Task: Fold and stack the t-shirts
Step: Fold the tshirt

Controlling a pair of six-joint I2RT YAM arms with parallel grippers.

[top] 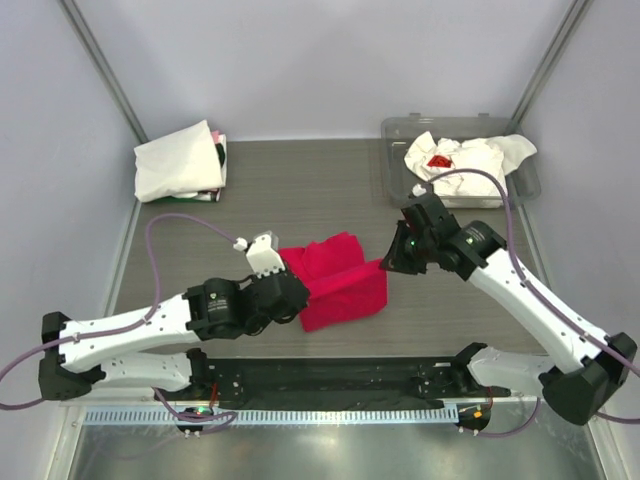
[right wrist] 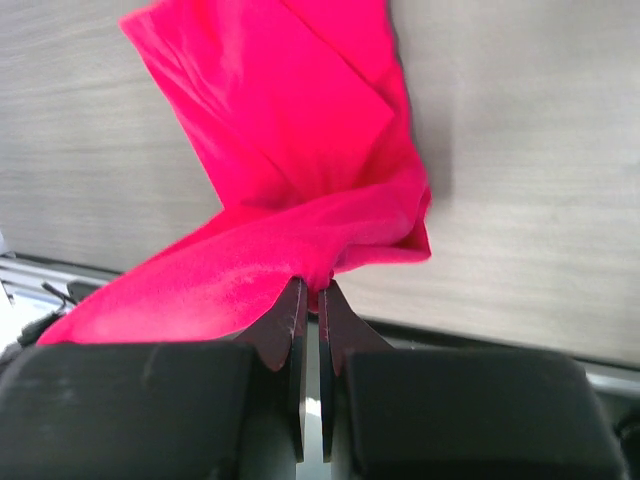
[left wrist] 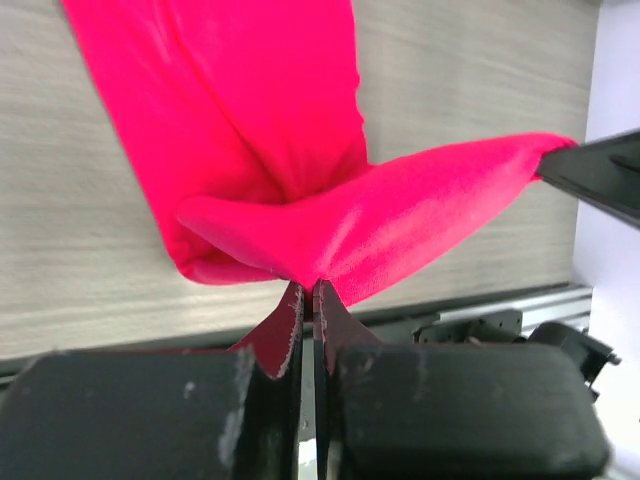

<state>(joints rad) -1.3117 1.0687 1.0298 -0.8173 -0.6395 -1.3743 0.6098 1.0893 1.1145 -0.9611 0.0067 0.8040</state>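
The crimson red t-shirt (top: 340, 280) hangs bunched between my two grippers over the middle of the table. My left gripper (top: 298, 288) is shut on the shirt's left edge; in the left wrist view the fingertips (left wrist: 309, 285) pinch a fold of the red cloth (left wrist: 260, 120). At the shirt's right corner my right gripper (top: 386, 264) is shut too, and its wrist view shows the tips (right wrist: 312, 285) clamped on the red cloth (right wrist: 290, 140). A folded white t-shirt (top: 178, 160) lies at the back left. A crumpled white t-shirt with a red mark (top: 462, 158) fills the tub.
The clear grey plastic tub (top: 396, 175) stands at the back right, close behind the right arm. A dark rail (top: 330, 380) runs along the table's near edge between the arm bases. Grey walls close in the back and both sides.
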